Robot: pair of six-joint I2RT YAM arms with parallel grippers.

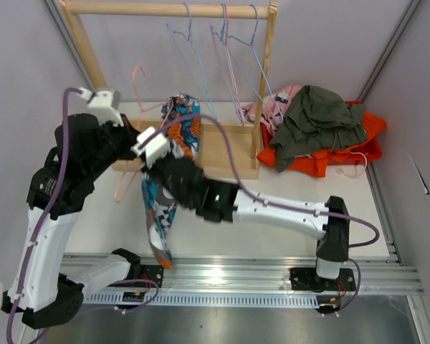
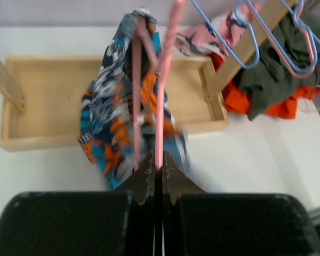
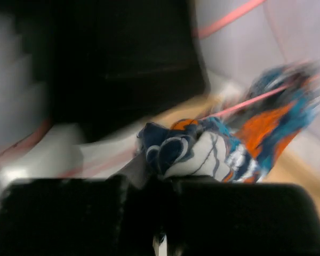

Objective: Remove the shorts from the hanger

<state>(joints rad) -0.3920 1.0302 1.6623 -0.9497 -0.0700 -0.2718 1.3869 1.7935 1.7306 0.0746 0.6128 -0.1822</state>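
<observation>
In front of the shallow wooden tray [image 2: 42,101], the left gripper [image 2: 157,162] is clenched on a pink wire hanger [image 2: 161,106] draped with the blue, orange and white cartoon-print fabric shorts [image 2: 109,117]. The right gripper [image 3: 160,178] grasps a bunch of that fabric.

Arms: two, one end effector each: left end effector [image 2: 159,162], right end effector [image 3: 159,178]. Wooden rack [image 1: 168,8]: one.

Shorts in sight: four.
- One printed pair [image 1: 158,215] on one pink hanger [image 2: 168,80].
- Three heaped on the tabletop [image 1: 287,240]: olive pair [image 1: 319,118], orange pair [image 1: 369,132], pink patterned pair [image 1: 283,97].

Wire hangers [image 2: 275,45] on the rail: at least three. They overlap, so exact tally unclear.
</observation>
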